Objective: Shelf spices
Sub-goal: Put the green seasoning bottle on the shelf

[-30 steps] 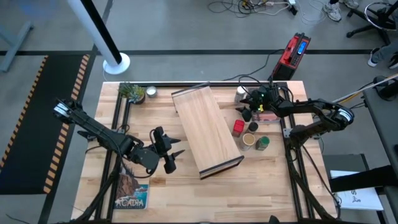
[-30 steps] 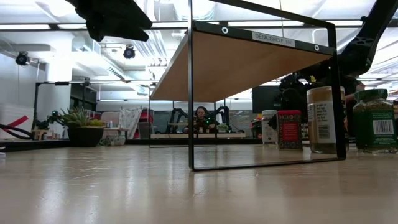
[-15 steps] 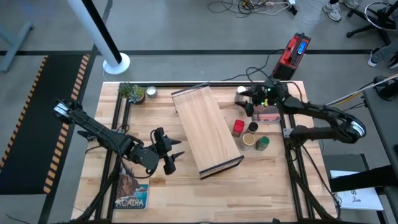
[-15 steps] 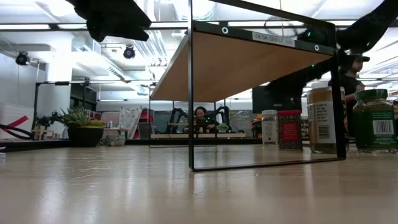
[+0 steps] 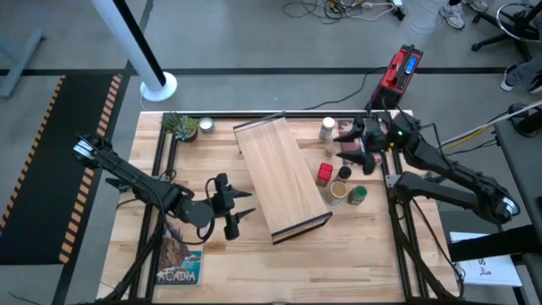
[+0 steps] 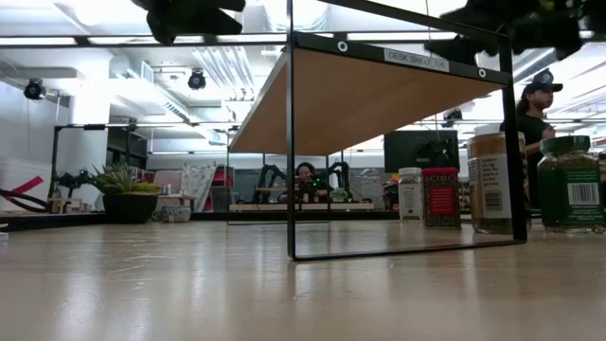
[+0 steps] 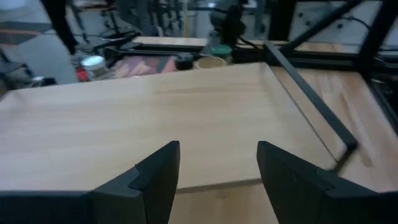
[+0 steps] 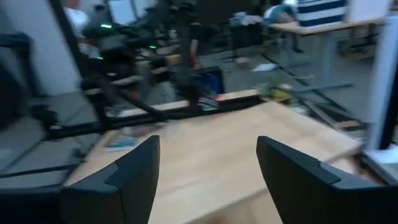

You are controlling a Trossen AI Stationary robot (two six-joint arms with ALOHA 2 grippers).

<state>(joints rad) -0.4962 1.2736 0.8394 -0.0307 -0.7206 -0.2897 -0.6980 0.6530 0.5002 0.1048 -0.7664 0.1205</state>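
High view, right gripper [image 5: 349, 144] above spices [image 5: 340, 181]

The shelf [image 5: 281, 178] has a pale wood top, smooth and matt, with fine straight grain; its frame [image 6: 291, 152] is thin black metal, matt, carrying a small white paper label. The table [image 5: 254, 263] is butcher-block wood in jointed strips, satin enough at table height to show soft reflections. At the shelf's three o'clock stand the spices: a red square tin [image 6: 439, 197] with a printed face, a wide tan-lidded jar [image 6: 489, 182] and a green-lidded jar [image 6: 570, 185] (both clear-walled with paper labels). The left gripper [image 7: 217, 180] has fingers of matt black plastic with bevelled faces, as does the right gripper [image 8: 208, 180].
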